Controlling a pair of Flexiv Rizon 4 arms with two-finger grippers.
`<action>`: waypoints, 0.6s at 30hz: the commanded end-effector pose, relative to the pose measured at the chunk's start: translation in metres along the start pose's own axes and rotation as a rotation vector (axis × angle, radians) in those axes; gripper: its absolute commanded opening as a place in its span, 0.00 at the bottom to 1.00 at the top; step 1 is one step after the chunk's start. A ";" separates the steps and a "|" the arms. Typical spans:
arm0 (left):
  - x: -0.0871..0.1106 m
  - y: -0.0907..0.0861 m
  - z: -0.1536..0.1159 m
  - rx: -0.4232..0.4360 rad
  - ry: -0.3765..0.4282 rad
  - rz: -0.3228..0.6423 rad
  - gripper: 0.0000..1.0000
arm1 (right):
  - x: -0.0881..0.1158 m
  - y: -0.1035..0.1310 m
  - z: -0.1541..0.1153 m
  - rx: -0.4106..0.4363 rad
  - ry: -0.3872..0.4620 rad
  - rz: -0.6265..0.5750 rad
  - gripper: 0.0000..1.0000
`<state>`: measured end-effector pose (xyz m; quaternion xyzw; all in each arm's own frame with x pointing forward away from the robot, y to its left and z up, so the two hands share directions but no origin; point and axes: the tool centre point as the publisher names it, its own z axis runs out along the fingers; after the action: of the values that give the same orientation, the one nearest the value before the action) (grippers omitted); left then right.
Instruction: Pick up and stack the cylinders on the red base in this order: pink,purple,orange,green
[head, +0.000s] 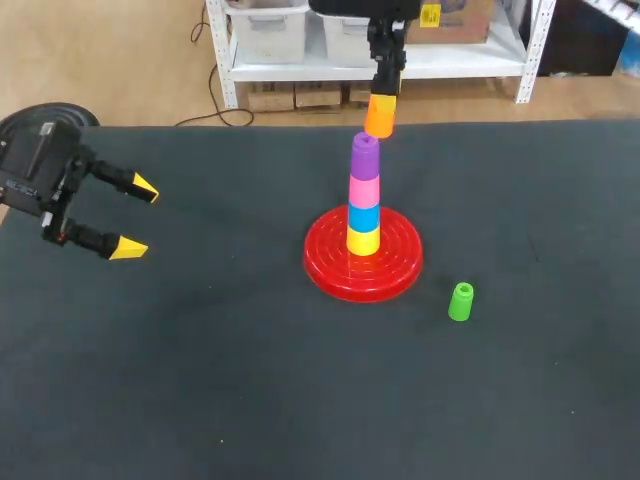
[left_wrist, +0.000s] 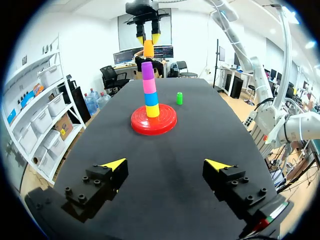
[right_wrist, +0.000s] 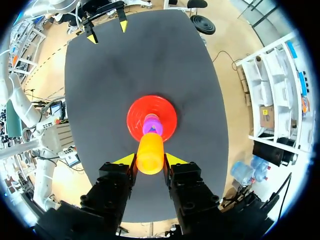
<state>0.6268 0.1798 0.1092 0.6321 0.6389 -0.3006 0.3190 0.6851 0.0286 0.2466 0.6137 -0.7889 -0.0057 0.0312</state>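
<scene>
On the red base (head: 330, 272) (left_wrist: 170, 120) (right_wrist: 135, 117) stands a stack of yellow, blue, pink (head: 364, 189) and purple (head: 365, 154) (left_wrist: 147, 70) (right_wrist: 151, 126) cylinders. My right gripper (head: 384, 92) (right_wrist: 150, 159) hangs just above the stack, shut on the orange cylinder (head: 380, 115) (left_wrist: 148, 48) (right_wrist: 150, 153), which is a little above the purple one. The green cylinder (head: 460, 301) (left_wrist: 179, 98) stands upright on the table to the right of the base. My left gripper (head: 138, 217) (left_wrist: 165, 164) is open and empty at the table's left side, far from the stack.
The black tabletop (head: 200, 380) has open room around the base. A tiny speck (head: 223, 441) lies near the front edge.
</scene>
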 end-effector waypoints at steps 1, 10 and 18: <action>0.001 -0.001 0.000 -0.004 -0.003 0.004 1.00 | -0.008 -0.009 0.002 -0.045 0.017 -0.005 0.00; 0.001 -0.001 0.000 -0.004 -0.003 0.004 1.00 | -0.013 -0.015 0.010 -0.072 0.017 -0.013 0.00; 0.001 -0.001 0.000 -0.004 -0.003 0.004 1.00 | -0.017 -0.021 0.016 -0.089 0.032 -0.016 0.00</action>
<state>0.6268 0.1797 0.1092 0.6322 0.6389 -0.3006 0.3190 0.7013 0.0373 0.2292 0.6186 -0.7829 -0.0250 0.0610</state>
